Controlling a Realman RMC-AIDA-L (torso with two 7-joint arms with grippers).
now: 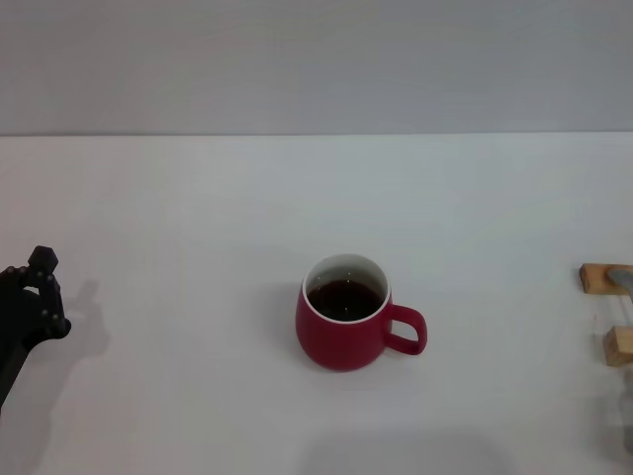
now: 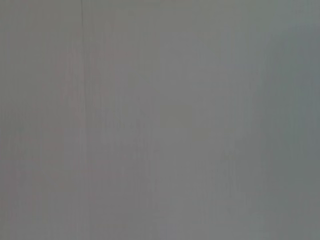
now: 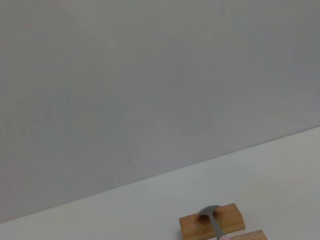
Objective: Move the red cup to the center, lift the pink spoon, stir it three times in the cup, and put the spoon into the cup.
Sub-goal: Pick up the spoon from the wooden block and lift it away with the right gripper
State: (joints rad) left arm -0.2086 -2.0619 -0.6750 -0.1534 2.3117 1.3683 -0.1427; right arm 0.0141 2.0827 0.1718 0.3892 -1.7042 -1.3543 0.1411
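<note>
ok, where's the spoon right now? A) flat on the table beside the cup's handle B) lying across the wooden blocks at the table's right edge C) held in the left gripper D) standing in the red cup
B. The right wrist view shows the pink spoon resting on a wooden block; in the head view the red cup holds only dark liquid and the left gripper is off at the left edge.

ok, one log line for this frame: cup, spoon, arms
red cup: table centre, upright, dark liquid, handle to robot's right | pink spoon: on wooden blocks, untouched | left gripper: left edge, idle | right gripper: unseen
</note>
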